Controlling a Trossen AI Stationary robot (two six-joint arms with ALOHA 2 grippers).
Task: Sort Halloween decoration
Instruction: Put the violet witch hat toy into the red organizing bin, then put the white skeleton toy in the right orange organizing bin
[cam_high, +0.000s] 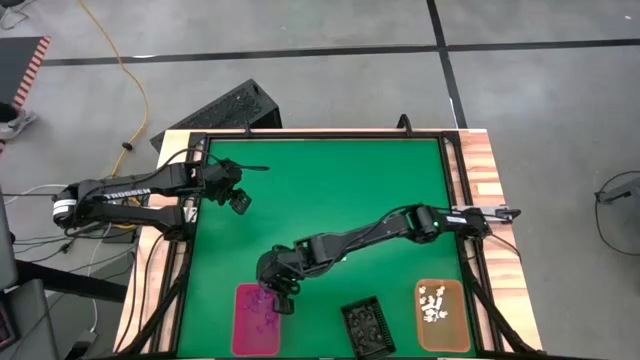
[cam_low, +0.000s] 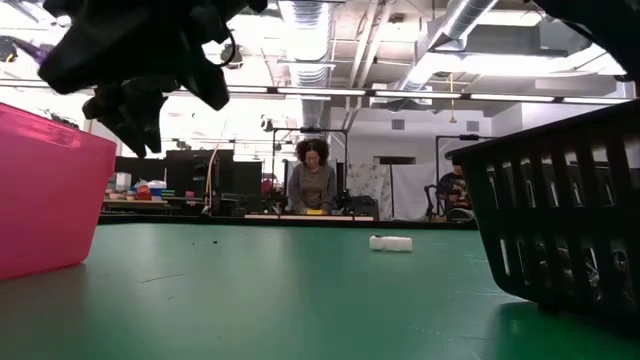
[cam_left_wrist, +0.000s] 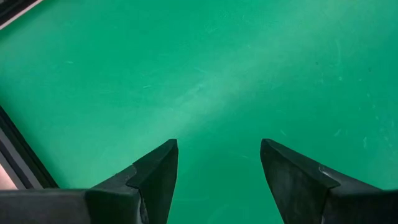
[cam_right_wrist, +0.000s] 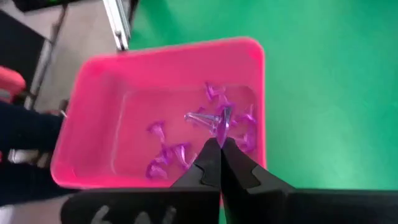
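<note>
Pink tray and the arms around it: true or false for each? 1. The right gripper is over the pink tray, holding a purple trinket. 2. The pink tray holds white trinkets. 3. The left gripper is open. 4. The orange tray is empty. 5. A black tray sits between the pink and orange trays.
1. True: the right gripper, above the pink tray, pinches a purple trinket.
2. False: purple trinkets.
3. True: the left gripper is open over bare mat.
4. False: the orange tray holds white trinkets.
5. True: the black tray.
</note>
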